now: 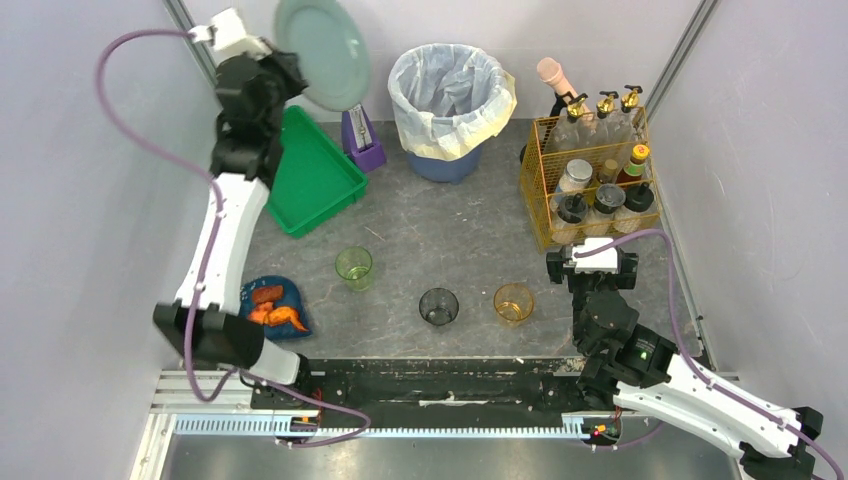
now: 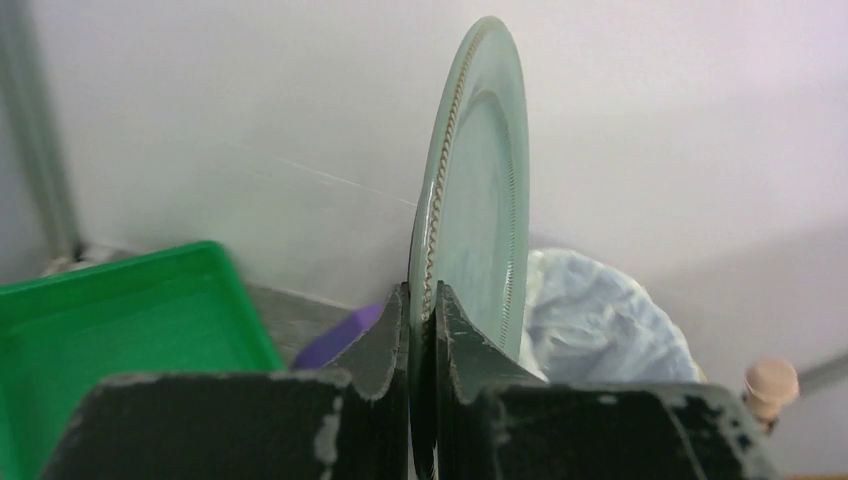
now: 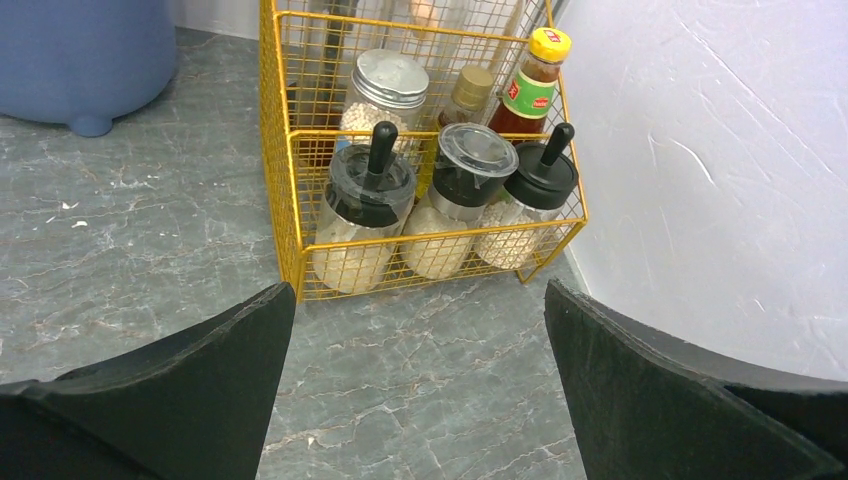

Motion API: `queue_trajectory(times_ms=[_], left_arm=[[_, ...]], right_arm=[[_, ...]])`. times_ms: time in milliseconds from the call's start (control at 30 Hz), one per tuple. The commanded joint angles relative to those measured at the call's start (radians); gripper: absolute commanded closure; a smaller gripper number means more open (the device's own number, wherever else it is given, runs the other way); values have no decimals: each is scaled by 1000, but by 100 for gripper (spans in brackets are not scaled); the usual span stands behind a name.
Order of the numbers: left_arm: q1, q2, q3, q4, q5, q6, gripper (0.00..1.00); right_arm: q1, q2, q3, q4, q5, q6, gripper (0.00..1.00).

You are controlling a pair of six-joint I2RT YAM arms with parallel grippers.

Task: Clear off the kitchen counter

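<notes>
Kitchen counter [image 1: 420,235] looked like dark grey stone, pale veins, low sheen. Plate [image 1: 322,52] was pale green, smooth, glazed-looking, with a beaded line near the rim. Tray [image 1: 312,180]: green plastic, smooth, slight gloss. Basket [image 3: 272,150]: yellow coated wire. Front jar [image 3: 350,250] was clear with a glossy black lid; the jar lid behind it [image 3: 392,78] was dull metal. Bin [image 1: 440,165] was blue plastic, liner [image 1: 450,80] thin crinkled film. Green cup [image 1: 354,267], smoky cup [image 1: 438,306], amber cup [image 1: 513,302]: clear, tinted. Left gripper [image 2: 421,305] was matt black, edges chipped pale.
</notes>
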Motion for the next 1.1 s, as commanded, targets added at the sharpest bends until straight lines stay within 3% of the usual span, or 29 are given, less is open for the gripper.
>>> queue_trajectory(times_ms=[0, 233, 333, 500, 767, 1067], left_arm=[[103, -237, -168, 183, -100, -139, 98], [319, -423, -462, 109, -150, -338, 98], [398, -433, -558, 115, -110, -474, 98], [427, -355, -654, 207, -129, -651, 98], [425, -88, -607, 323, -165, -752, 98], [402, 232, -394, 374, -183, -667, 97]], right_arm=[[4, -13, 8, 19, -19, 17, 2], [4, -17, 9, 19, -38, 20, 2], [3, -21, 9, 18, -44, 23, 2], [4, -28, 9, 17, -52, 26, 2], [4, -26, 6, 15, -55, 25, 2], [3, 11, -5, 23, -32, 4, 2]])
